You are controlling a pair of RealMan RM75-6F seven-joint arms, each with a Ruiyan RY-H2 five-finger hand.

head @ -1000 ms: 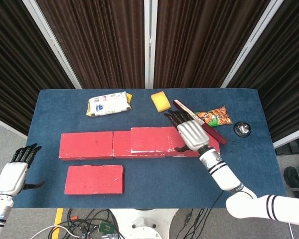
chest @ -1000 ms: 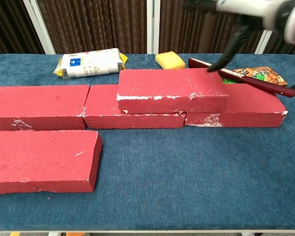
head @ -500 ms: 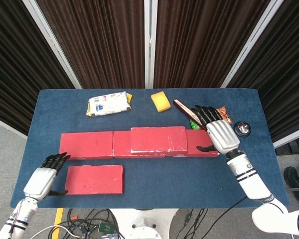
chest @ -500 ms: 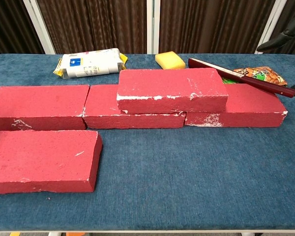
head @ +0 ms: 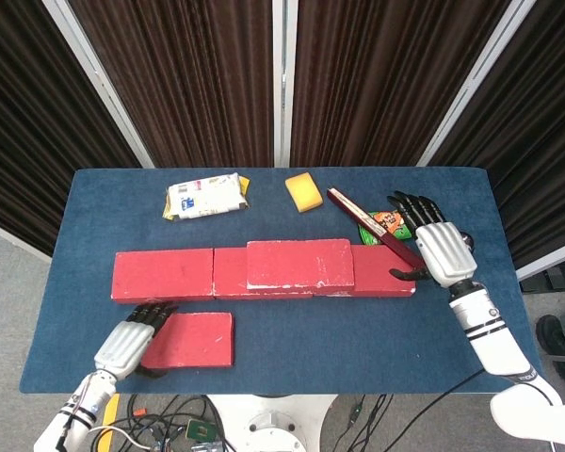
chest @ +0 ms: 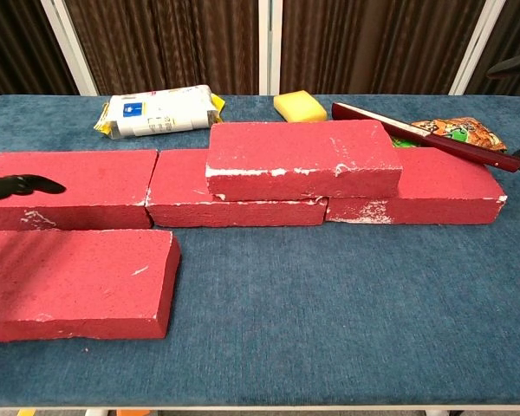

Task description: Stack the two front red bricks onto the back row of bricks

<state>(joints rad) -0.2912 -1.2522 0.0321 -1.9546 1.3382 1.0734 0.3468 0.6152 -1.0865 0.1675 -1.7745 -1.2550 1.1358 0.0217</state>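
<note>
front red brick (head: pixel 186 339) flat, chalky, oblong, at 7 o'clock on blue felt bench (head: pixel 292 330) | left robot hand (head: pixel 130 344) now brought over its left end, grip unclear | stacked brick (head: pixel 299 263) laid on back row (head: pixel 165 275) | right robot hand (head: pixel 440 247) drawn back to 3 o'clock, spread, empty

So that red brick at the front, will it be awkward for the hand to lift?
Probably. The front brick looks stiff and wide, likely a stretch for the left hand hovering at its end. Its chipped white edges suggest it crumbles a little. Lying flat, it shouldn't roll or tip.
</note>
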